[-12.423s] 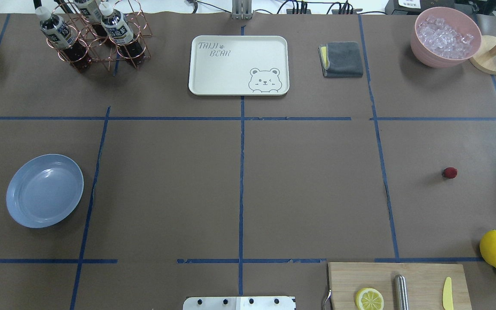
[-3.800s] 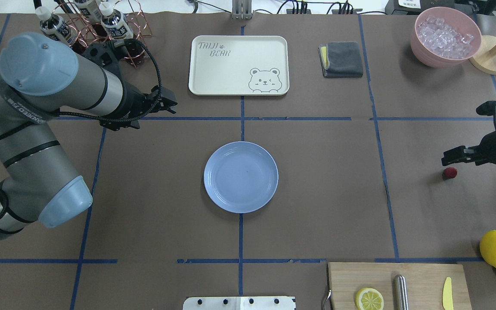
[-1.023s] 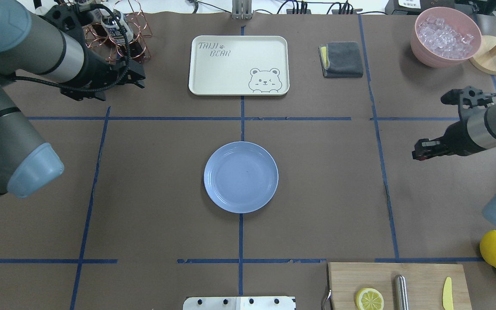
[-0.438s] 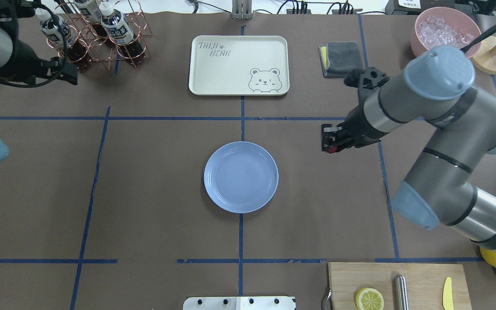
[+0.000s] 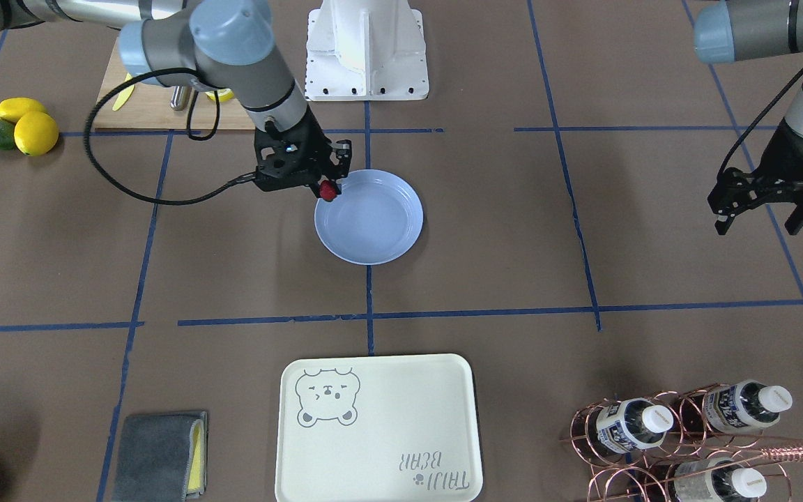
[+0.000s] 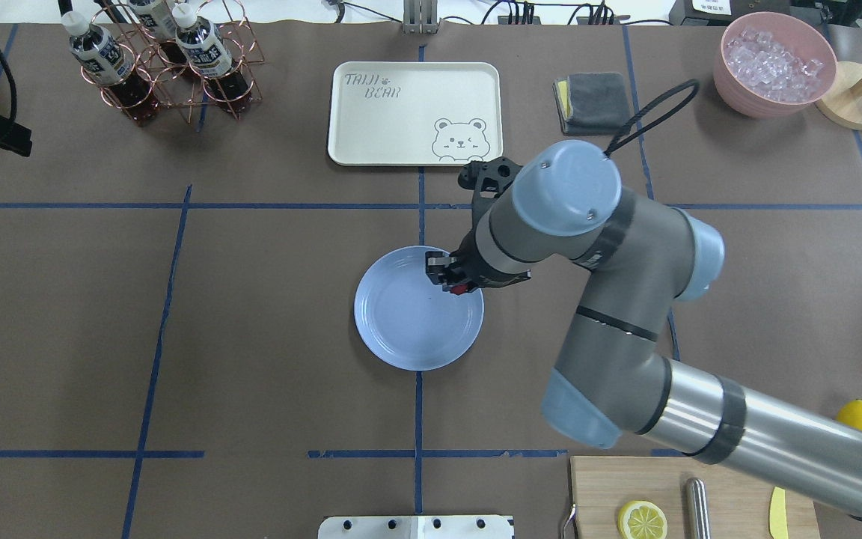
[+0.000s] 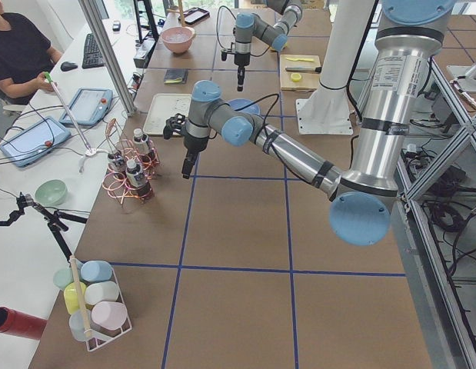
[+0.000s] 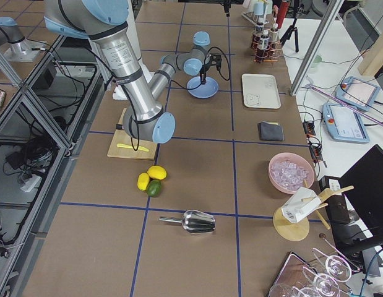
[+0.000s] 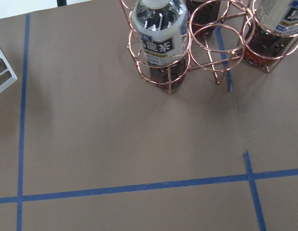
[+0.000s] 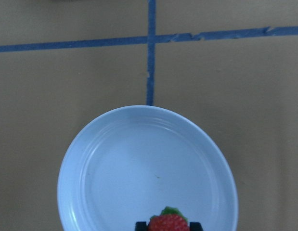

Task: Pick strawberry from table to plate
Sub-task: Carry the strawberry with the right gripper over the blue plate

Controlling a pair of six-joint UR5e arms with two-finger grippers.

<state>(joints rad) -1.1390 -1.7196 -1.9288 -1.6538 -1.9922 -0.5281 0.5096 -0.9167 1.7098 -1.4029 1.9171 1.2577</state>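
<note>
A small red strawberry (image 5: 330, 189) with a green top is held in my right gripper (image 5: 329, 187), which is shut on it. The berry hangs just over the edge of the light-blue plate (image 5: 373, 226) at the middle of the table (image 5: 485, 230). From overhead, the right gripper (image 6: 452, 280) and the strawberry (image 6: 460, 289) sit above the plate's (image 6: 405, 318) right rim. The right wrist view shows the strawberry (image 10: 168, 223) at the bottom, over the plate (image 10: 139, 168). My left gripper (image 5: 755, 223) hangs open and empty, far from the plate.
A cream bear tray (image 6: 414, 112), a copper rack of bottles (image 6: 169, 60), a grey cloth (image 6: 594, 102) and a pink bowl of ice (image 6: 774, 64) line the far side. A cutting board (image 6: 689, 498) with a lemon half and loose lemons (image 5: 25, 125) lie near the robot.
My right gripper has carried the strawberry leftward, from right of the plate to above its right rim. The left arm has drawn back further to the left edge.
</note>
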